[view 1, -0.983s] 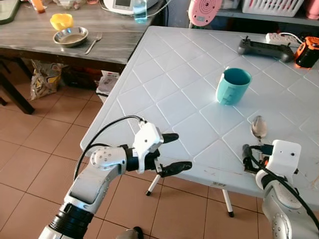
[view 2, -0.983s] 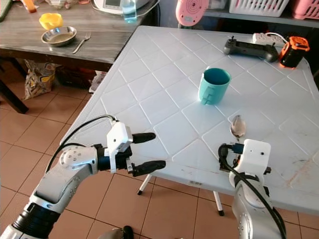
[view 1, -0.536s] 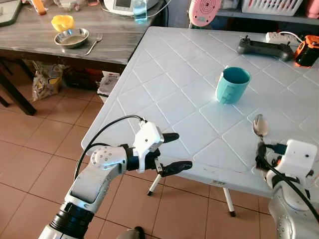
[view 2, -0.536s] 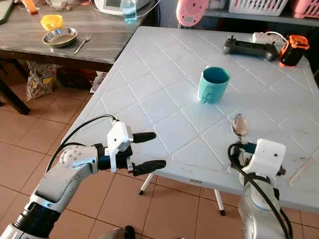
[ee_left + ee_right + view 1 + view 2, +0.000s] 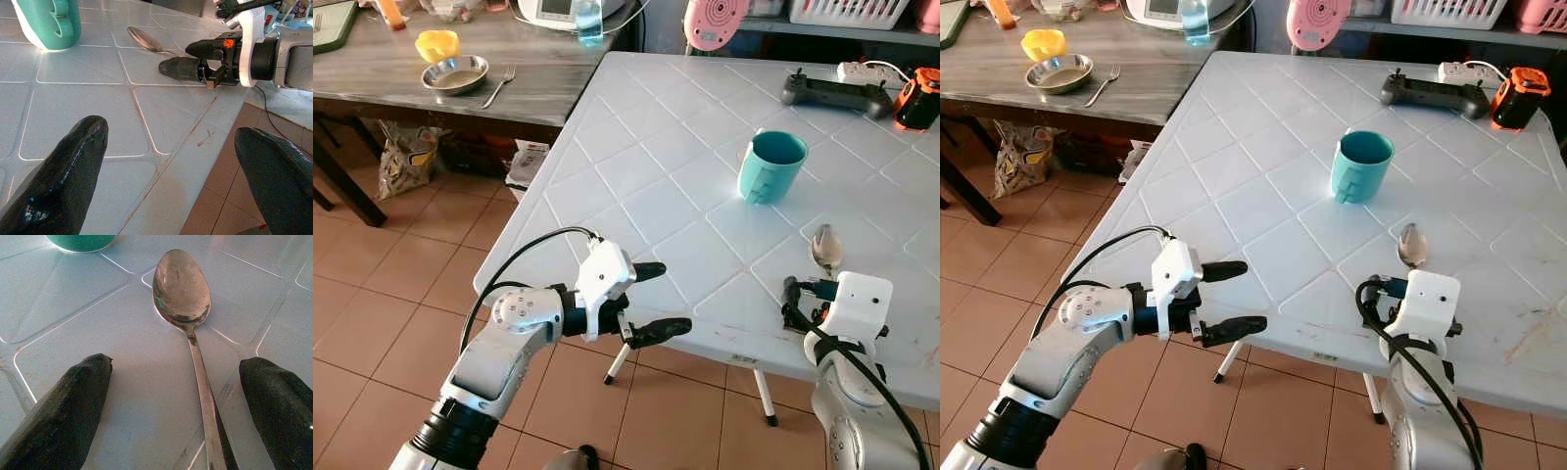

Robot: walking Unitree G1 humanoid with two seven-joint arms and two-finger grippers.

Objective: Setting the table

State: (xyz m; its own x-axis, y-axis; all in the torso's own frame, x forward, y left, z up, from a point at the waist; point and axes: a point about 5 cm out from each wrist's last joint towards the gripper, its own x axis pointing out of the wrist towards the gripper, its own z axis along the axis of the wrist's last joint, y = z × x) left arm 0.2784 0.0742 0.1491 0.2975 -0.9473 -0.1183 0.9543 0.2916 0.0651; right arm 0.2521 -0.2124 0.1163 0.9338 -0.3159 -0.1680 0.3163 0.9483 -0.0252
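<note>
A teal mug stands upright on the white table. Nearer the front edge lies a metal spoon, bowl end toward the mug. My right gripper is open low over the table, one finger on each side of the spoon's handle, not touching it. My left gripper is open and holds nothing; it hovers at the table's front left edge. In the left wrist view, the right gripper lies at the spoon's handle end.
A black controller and an orange device sit at the table's far right. A wooden side table to the left holds a steel bowl, a fork and a yellow cup. Tiled floor lies below.
My right gripper swung to the right, then came back left, and now straddles the spoon's handle. The left arm has not moved.
</note>
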